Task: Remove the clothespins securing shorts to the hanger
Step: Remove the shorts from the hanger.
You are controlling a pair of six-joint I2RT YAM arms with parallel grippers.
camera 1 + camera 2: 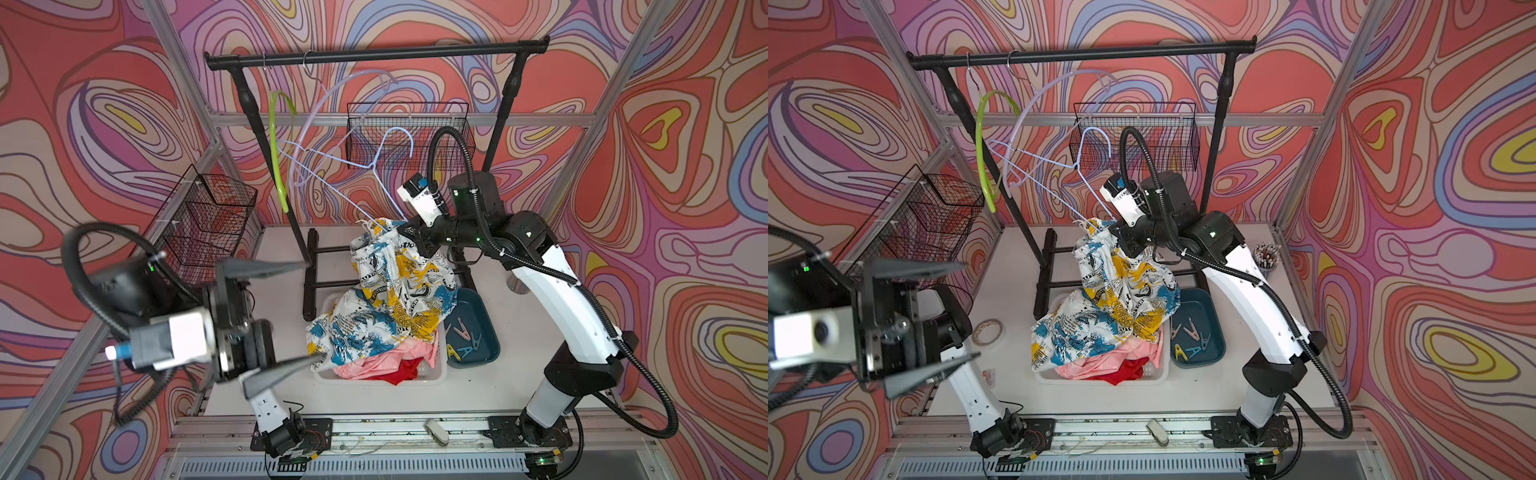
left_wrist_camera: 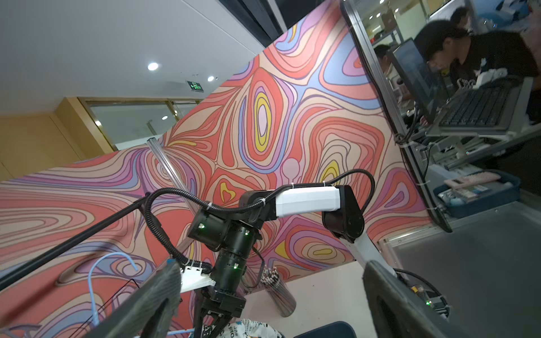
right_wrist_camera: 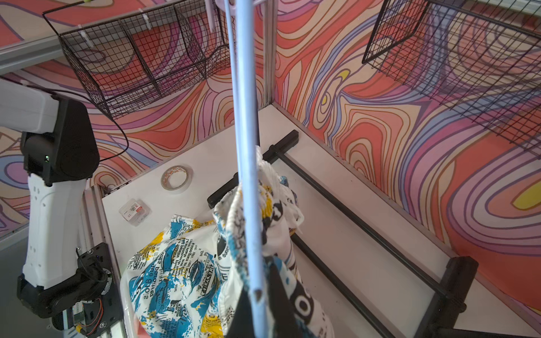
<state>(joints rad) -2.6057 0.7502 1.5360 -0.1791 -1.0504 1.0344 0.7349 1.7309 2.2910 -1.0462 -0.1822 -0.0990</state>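
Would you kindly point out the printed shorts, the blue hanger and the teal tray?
printed shorts [image 1: 390, 299]: in a top view, middle of the cloth.
blue hanger [image 3: 247, 146]: right wrist view, on its straight rod.
teal tray [image 1: 473, 301]: in a top view, bare floor.

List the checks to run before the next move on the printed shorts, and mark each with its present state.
1. Hold on hanger: right gripper shut on the light-blue hanger - ok.
2. Free arm: left gripper open, empty, raised above the table - ok.
3. Waistband free of pins: none visible on the printed shorts, but folds hide part - cannot tell.
4. Shorts off the hanger: waistband bunched around its bar - not ok.
5. Loose clothespins lie in the teal tray - ok.
6. Drop spot: white basket sits under the hanging cloth - ok.
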